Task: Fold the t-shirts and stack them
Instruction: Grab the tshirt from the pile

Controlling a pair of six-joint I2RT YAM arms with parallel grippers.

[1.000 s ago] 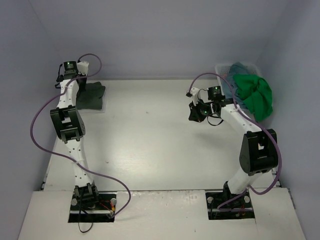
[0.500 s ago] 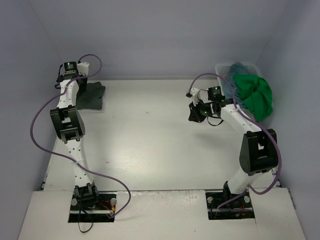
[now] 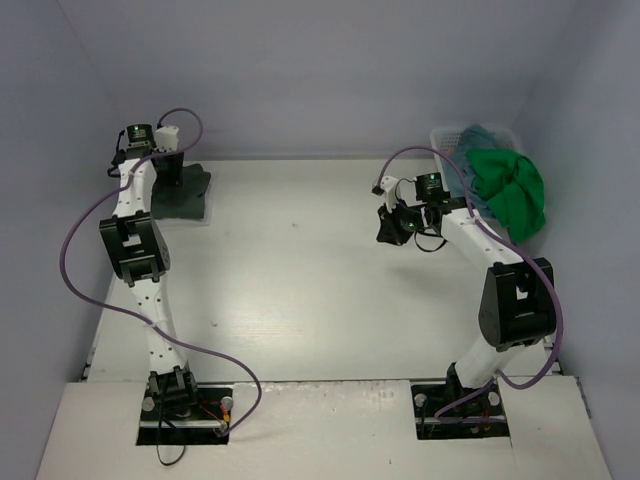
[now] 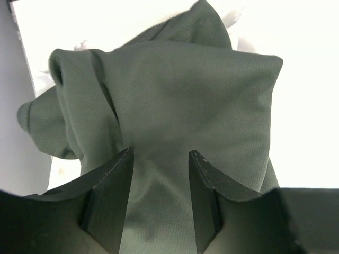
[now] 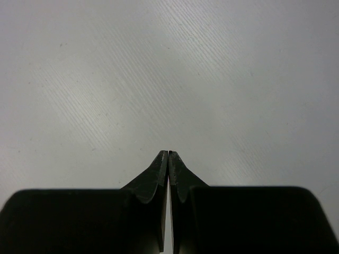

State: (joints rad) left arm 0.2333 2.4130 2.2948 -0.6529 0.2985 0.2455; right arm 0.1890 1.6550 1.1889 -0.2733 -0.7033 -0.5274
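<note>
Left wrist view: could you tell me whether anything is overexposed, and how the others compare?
Left wrist view: table blown out white around the dark grey-green shirt. Right wrist view: even light, right gripper a silhouette. Top view: soft shadows.

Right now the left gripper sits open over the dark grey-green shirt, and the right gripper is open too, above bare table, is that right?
Not quite. The right gripper is shut, fingertips pressed together above the bare table, as the right wrist view shows. The left gripper does sit open over the dark grey-green shirt.
</note>
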